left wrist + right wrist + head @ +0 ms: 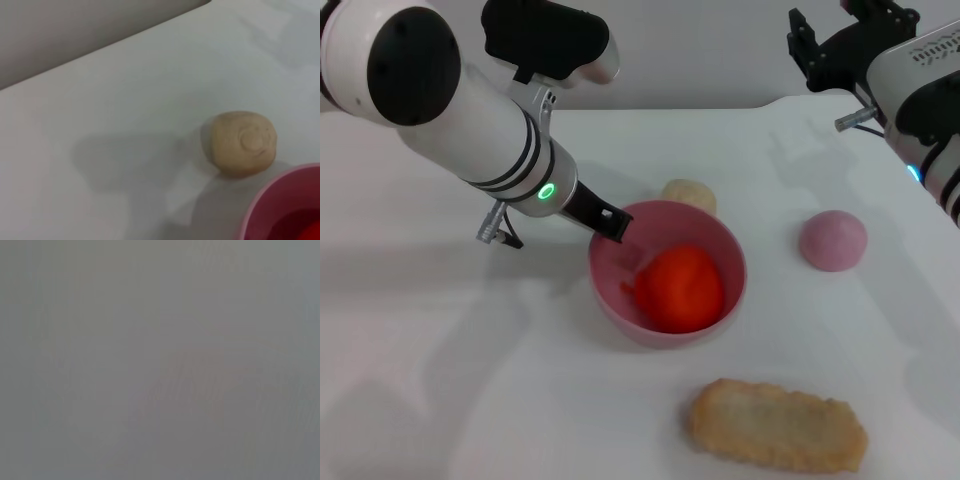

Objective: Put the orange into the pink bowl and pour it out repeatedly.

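The left gripper (610,226) reaches down to the far-left rim of the pink bowl (720,235), its dark fingers (608,221) narrow and seemingly pinching the wall, though full closure is hard to tell. The orange (680,288) sits inside, just beyond the fingertips; a weak rim pinch could let the loaded bowl slip or tip early toward the beige lumpy ball (690,194) behind. The right gripper (820,45) hangs parked, well apart, fingers apparently spread.
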### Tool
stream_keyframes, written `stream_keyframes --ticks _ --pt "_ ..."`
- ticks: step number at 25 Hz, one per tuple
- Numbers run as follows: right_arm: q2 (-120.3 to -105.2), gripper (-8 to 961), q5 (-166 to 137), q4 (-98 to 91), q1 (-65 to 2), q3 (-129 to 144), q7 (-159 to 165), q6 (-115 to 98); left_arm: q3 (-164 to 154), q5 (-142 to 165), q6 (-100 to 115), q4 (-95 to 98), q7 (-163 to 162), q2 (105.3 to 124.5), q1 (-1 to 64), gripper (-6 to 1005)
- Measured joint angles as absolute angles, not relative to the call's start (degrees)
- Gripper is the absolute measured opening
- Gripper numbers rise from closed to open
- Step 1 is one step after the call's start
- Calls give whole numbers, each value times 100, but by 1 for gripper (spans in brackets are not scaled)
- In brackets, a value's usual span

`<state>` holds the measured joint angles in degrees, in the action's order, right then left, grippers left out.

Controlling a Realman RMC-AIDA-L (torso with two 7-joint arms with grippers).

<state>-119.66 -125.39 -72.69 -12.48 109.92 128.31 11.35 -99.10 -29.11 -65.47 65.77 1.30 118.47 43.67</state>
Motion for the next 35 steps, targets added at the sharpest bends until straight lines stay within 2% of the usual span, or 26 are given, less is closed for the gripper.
stream_keyframes --ticks 3,9,11,15,18,20,23,24,26,27,30,35 --pt "-11960 534 -12535 -7224 -1254 11004 12832 1135 -9922 -2947 -6258 6488 157 11853 4371 50" --pt "-11952 552 -12530 -7196 -1248 11008 12832 993 -9961 -2891 -5634 6573 165 11836 4252 168" --pt "-11952 737 -12513 -7195 -1246 10978 12832 853 -9961 -2891 -5634 6573 165 11836 4252 207" --pt "-11947 737 -12328 -7173 -1235 10949 12832 761 -9921 -2583 -5025 6830 184 11822 4148 285" --pt "-11960 737 -12276 -7170 -1152 10939 12832 888 -9919 -2321 -4735 6949 187 11821 4103 439" --pt "-11969 737 -12278 -7159 -1097 10935 12830 1044 -9954 -1267 -3512 7529 156 11824 3659 531" --pt "-11971 736 -12296 -7089 -1043 10934 12828 1226 -9952 -1029 -3087 7684 139 11828 3480 654" --pt "-11971 736 -12292 -7043 -1027 10932 12827 1285 -9889 -719 -1703 7888 122 11834 2900 695" --pt "-11968 736 -12277 -6948 -1000 10921 12862 1424 -9775 -751 -205 7833 78 11833 2285 741" --pt "-11966 736 -12273 -6887 -990 10921 12885 1541 -9775 -751 -205 7833 78 11833 2285 764" --pt "-11956 736 -12274 -6592 -983 11030 13158 2072 -9580 -1166 1740 7552 -345 11811 1463 833" --pt "-11922 736 -12221 -5989 -1070 11317 14089 3024 -9418 -1261 2901 6563 -814 11785 1266 826"
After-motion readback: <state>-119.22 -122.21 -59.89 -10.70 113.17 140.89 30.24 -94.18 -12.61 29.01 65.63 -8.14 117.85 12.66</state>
